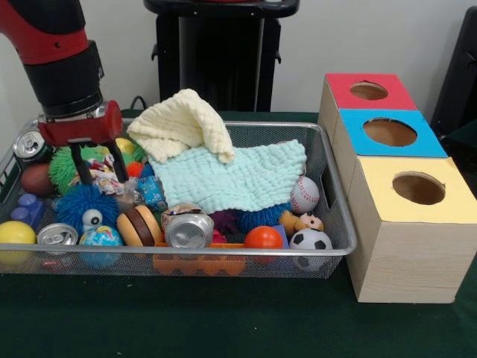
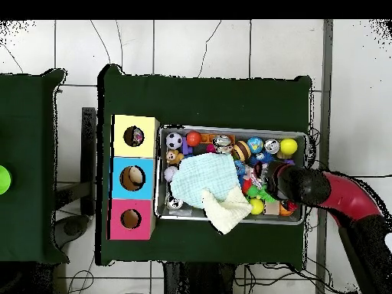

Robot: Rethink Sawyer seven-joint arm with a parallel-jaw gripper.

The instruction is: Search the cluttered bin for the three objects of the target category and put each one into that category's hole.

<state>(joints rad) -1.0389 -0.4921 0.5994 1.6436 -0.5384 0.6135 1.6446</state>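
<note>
At left end of silver wire-mesh bin, we see pincer spread over confetti-patterned wad; neighbouring clutter may snag, spoiling grasp.

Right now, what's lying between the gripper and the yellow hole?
In the front view, between the gripper and the yellow hole lie a mint cloth, a baseball and the bin wall.

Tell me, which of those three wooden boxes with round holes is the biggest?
None, they are about the same size. The yellow-topped box is the one at the row's end closest to the front camera. It only looks bigger than the blue-topped box in the middle and the red-topped box at the back.
</note>
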